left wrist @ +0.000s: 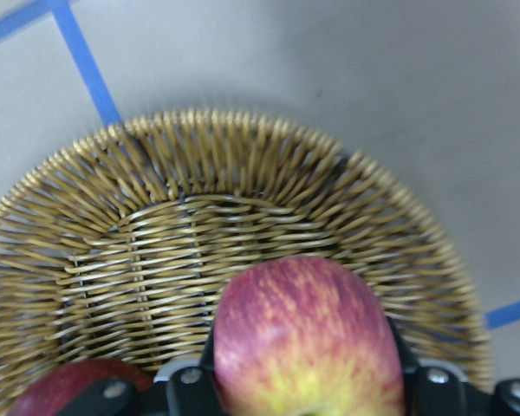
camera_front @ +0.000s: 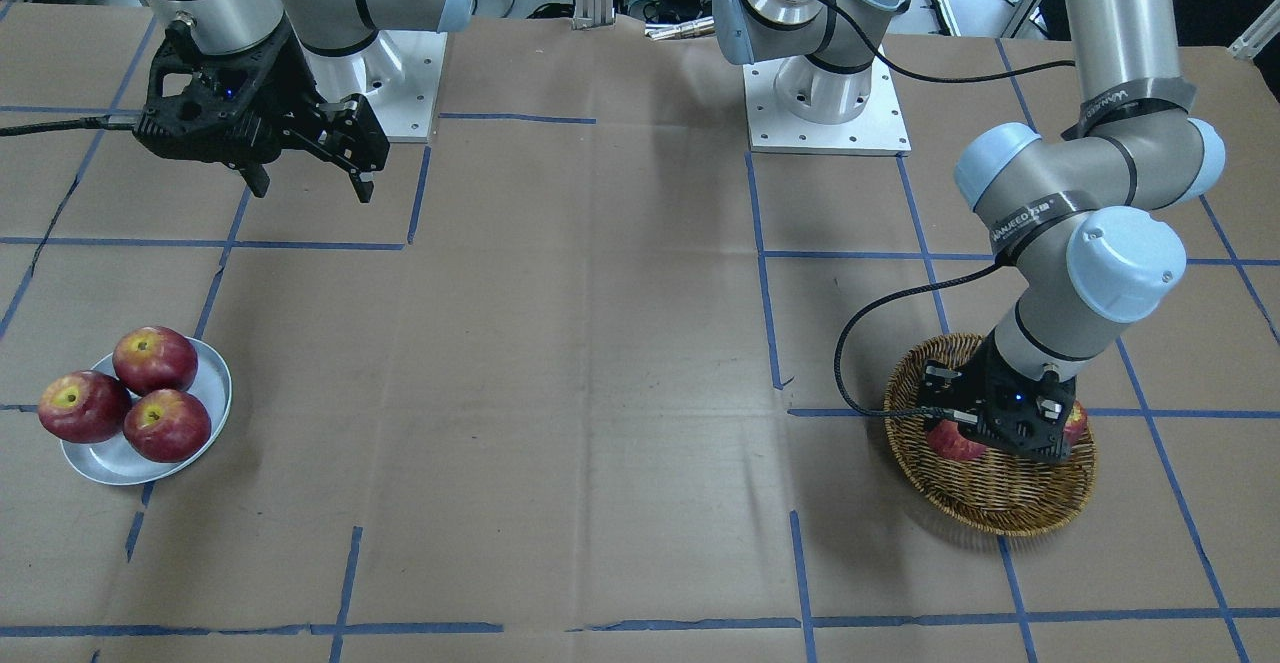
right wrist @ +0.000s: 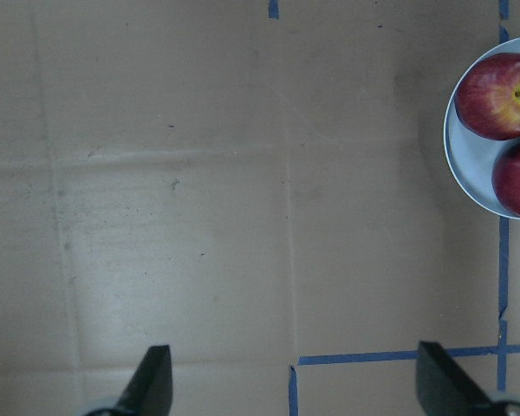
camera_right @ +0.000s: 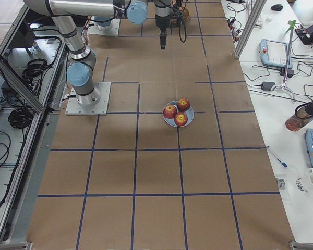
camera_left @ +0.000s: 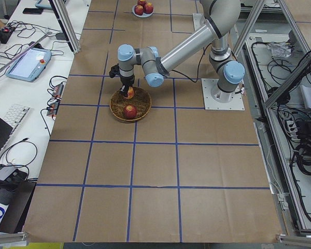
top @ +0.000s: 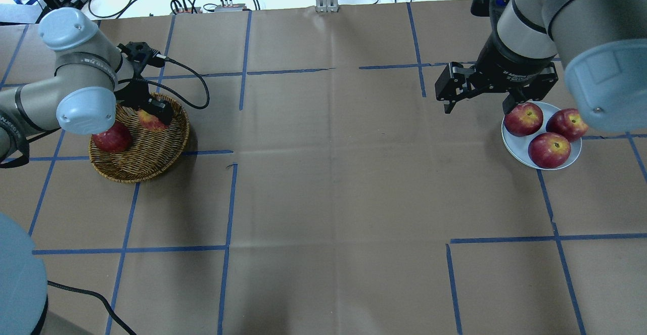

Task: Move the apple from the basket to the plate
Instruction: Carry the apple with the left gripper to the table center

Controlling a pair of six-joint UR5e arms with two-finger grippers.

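In the basket [left wrist: 243,147], the left gripper [left wrist: 305,386] grips the apple [left wrist: 299,316]

The basket [top: 146,165] sits at the left end of the surface [top: 328,173], the plate [top: 515,145] at the right end, well apart. In basket: the apple [top: 148,120] beside another apple [top: 112,139] — three apples [top: 549,149] on plate.

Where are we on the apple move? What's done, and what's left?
Done: three apples sit on the plate. In hand: the left gripper is down in the basket, closed around the yellow-blushed apple, which is not out of the basket yet. Left: lift it, carry it across and set it on the plate, where room looks tight. A darker apple also lies in the basket. The right gripper hangs open.
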